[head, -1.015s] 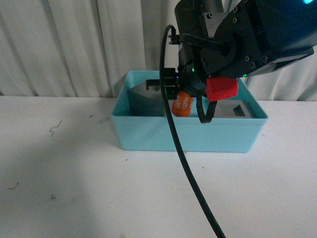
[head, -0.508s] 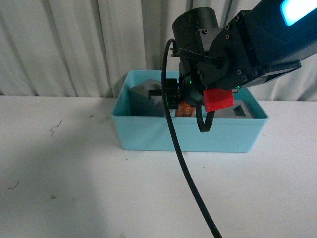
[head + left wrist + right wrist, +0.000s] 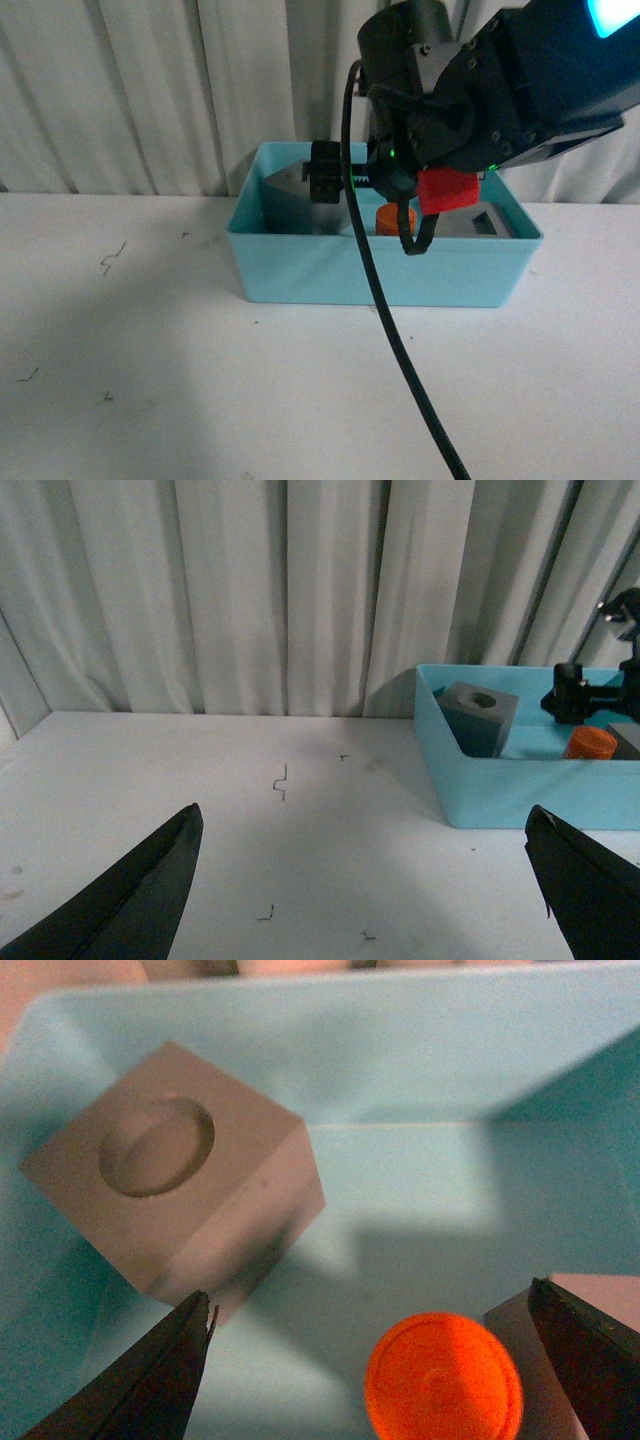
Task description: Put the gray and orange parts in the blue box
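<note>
The light-blue box [image 3: 300, 262] stands on the white table against the curtain. Inside it, the gray cube with a round hole [image 3: 175, 1215] sits at the box's left end. The orange cylinder [image 3: 443, 1380] stands upright on the box floor between that cube and a second gray cube [image 3: 490, 222] at the right end. My right gripper [image 3: 385, 1365] hangs open just above the cylinder, nothing between its fingers. My left gripper [image 3: 370, 880] is open over bare table, well left of the box [image 3: 520, 780]. The left wrist view also shows the round-hole cube [image 3: 480, 712] and the cylinder [image 3: 590, 743].
A white curtain [image 3: 150, 90] hangs behind the table. The right arm's black cable [image 3: 395, 340] trails down across the box front toward me. Small dark scuff marks [image 3: 108, 262] dot the tabletop left of the box.
The right gripper opened and let go of the orange cylinder, which dropped from between the fingers and now stands on the box floor. The gripper has barely changed height.
</note>
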`<control>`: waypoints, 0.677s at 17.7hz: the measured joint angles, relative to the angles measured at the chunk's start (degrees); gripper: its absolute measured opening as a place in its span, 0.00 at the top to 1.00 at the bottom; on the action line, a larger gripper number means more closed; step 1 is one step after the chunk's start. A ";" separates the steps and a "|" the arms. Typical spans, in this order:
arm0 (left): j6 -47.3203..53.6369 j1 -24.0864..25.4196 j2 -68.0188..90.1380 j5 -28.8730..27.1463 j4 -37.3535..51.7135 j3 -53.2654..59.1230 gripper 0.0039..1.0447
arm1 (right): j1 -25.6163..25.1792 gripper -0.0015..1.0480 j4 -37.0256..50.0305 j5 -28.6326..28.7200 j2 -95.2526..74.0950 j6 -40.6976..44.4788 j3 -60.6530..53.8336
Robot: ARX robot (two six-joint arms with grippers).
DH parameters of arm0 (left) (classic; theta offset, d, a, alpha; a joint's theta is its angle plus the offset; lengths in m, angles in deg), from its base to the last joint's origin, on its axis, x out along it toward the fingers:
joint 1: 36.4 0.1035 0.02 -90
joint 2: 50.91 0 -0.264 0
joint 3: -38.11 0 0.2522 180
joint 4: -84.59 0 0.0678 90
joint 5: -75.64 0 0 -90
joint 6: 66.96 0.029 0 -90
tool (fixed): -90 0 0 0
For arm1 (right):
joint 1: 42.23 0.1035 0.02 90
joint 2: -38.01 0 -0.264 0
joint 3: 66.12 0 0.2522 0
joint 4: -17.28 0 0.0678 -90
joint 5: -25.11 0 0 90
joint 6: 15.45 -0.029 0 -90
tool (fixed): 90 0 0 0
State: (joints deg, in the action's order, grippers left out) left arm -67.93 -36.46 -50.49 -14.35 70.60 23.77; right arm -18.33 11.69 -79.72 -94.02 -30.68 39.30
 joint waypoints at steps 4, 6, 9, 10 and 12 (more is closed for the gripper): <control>0.00 0.00 0.00 -0.02 0.02 0.00 0.06 | -2.78 0.06 7.91 1.11 15.37 -1.31 -7.43; 0.00 0.00 0.00 -0.02 0.02 0.00 0.06 | -5.25 0.06 10.43 1.53 24.50 -1.27 -11.93; 0.00 0.00 0.00 0.00 0.02 0.00 0.06 | -10.47 0.06 10.75 3.48 43.82 0.04 -31.56; 0.00 0.00 0.00 -0.02 0.02 0.00 0.06 | -11.13 0.06 9.03 4.31 50.34 0.28 -39.01; 0.00 0.00 0.00 0.00 0.02 0.00 0.06 | -2.03 0.06 -25.53 -3.06 96.96 -7.63 -71.17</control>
State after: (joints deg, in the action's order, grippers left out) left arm -67.93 -36.46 -50.49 -14.35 70.62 23.77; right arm -20.36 -13.84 -82.78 2.94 -38.31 -31.87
